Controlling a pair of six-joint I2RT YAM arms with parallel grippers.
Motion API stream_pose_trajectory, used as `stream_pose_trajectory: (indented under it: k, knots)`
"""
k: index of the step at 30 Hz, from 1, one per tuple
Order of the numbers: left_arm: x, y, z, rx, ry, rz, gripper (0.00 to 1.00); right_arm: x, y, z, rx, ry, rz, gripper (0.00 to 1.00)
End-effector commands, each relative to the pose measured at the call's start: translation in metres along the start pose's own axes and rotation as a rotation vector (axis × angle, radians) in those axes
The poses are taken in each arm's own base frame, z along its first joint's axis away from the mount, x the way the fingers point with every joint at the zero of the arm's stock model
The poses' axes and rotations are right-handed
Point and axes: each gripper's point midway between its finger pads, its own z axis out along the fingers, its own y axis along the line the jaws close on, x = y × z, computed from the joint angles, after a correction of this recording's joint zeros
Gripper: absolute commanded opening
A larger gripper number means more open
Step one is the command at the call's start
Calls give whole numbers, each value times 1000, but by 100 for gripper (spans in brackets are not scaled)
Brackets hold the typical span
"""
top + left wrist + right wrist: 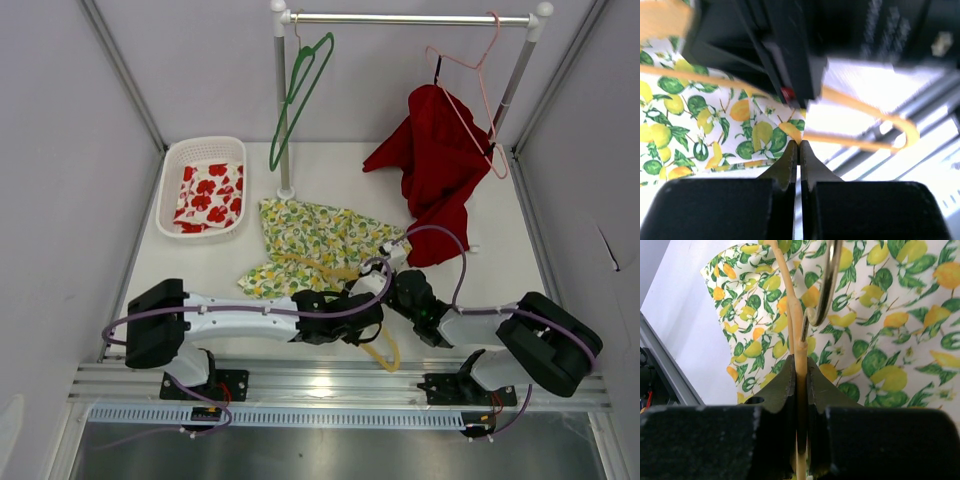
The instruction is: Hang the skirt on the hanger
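The lemon-print skirt [315, 245] lies crumpled in the middle of the table. A yellow wire hanger [388, 352] lies at its near edge, with its loop pointing toward the arm bases. My left gripper [352, 322] is shut, its tips [799, 145] pinching the skirt's [700, 125] edge right where the hanger wire [880, 120] passes. My right gripper [402, 290] is shut on the hanger's yellow wire [795, 315], with the skirt [890, 340] spread behind it. The two grippers sit close together, almost touching.
A white basket [170, 190] holding red-flower cloth stands at the back left. A clothes rail [410, 18] at the back carries a green hanger [300, 90] and a red garment [435, 160] on a pink hanger. The rack's post [282, 120] stands behind the skirt.
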Motion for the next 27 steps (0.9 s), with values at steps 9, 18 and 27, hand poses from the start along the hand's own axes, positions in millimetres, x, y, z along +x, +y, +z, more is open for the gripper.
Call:
stream_pose_trajectory:
  k: [9, 18, 27]
  knots:
    - [66, -35, -53, 229, 228, 124, 0, -9, -23, -12, 158, 72, -147, 0]
    - [98, -98, -62, 397, 295, 181, 0, -2, -18, -12, 158, 66, -198, 0]
    - [36, -39, -77, 174, 59, -135, 39, 9, -33, -22, 234, 30, -186, 0]
